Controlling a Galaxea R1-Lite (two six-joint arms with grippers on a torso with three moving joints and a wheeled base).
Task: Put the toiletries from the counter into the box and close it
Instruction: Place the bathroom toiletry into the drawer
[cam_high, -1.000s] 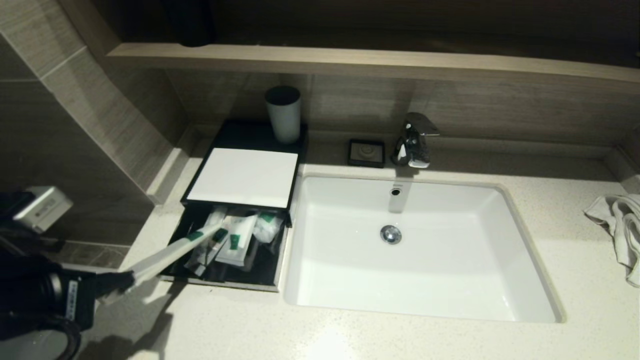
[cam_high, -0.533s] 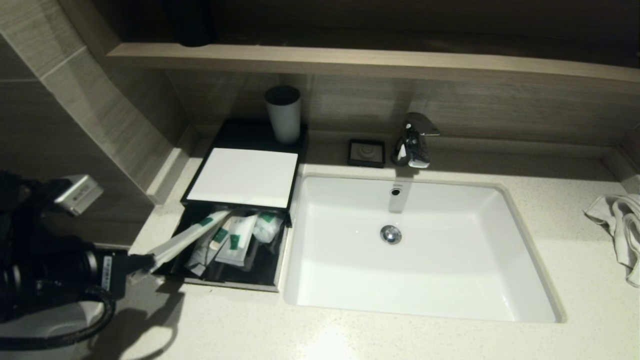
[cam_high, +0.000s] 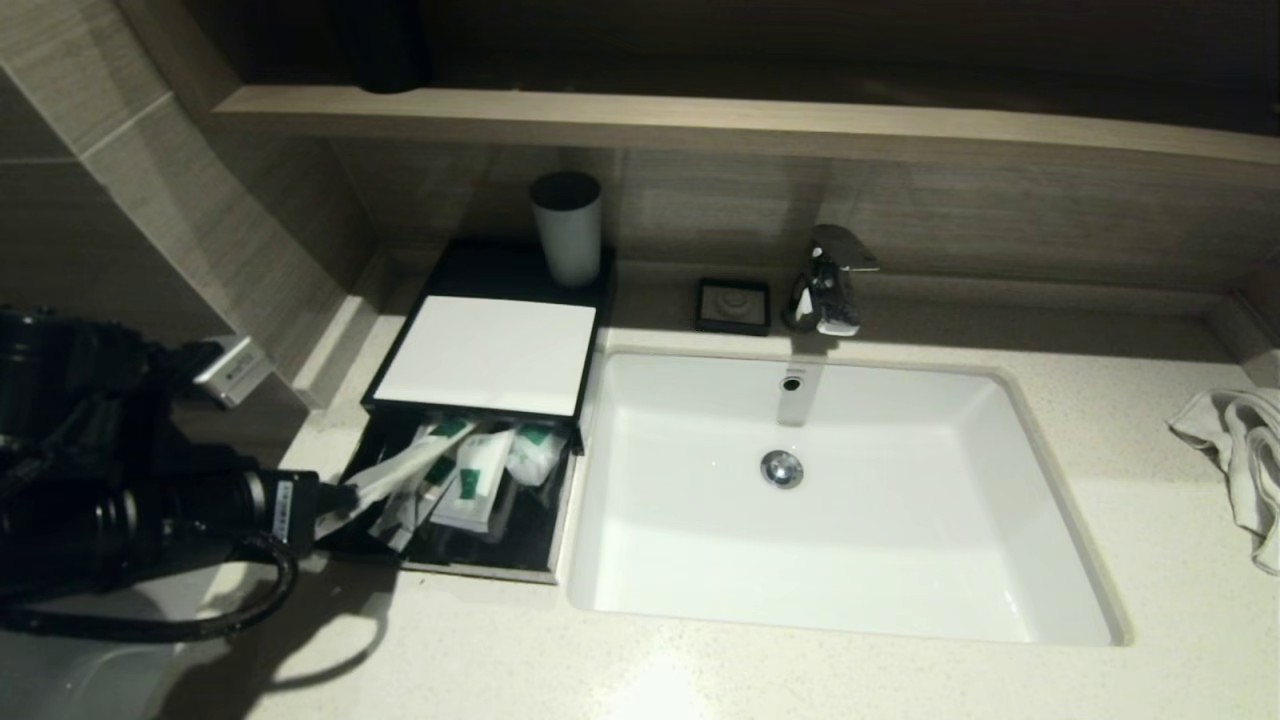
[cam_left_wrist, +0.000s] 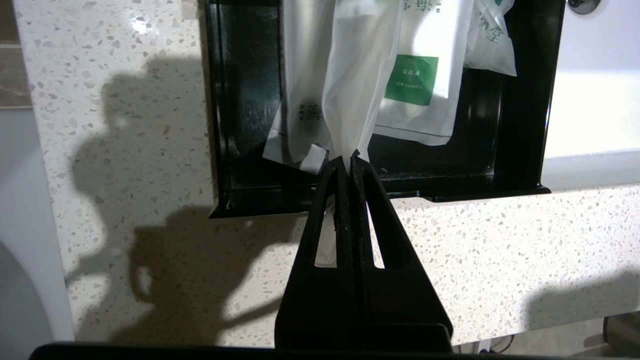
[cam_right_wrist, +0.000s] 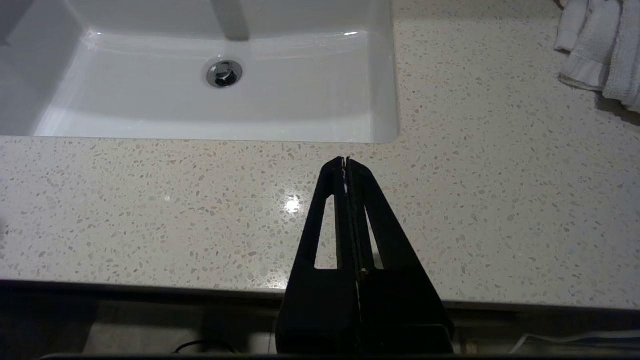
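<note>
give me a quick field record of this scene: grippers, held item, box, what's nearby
left gripper: shut on a long slim translucent white packet, at the front edge of the drawer
right gripper: shut, empty, idle above the speckled cream stone counter
box: low black rectangular box with white top panel, drawer pulled open
drawer contents: several white packets with green labels
nearby: grey-white cup on the box's rear, white cloth towel on the counter's right

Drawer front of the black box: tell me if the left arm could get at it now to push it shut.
Probably not yet. The left gripper is shut on a long packet that still slants out over the open drawer; nothing else blocks the drawer front.
</note>
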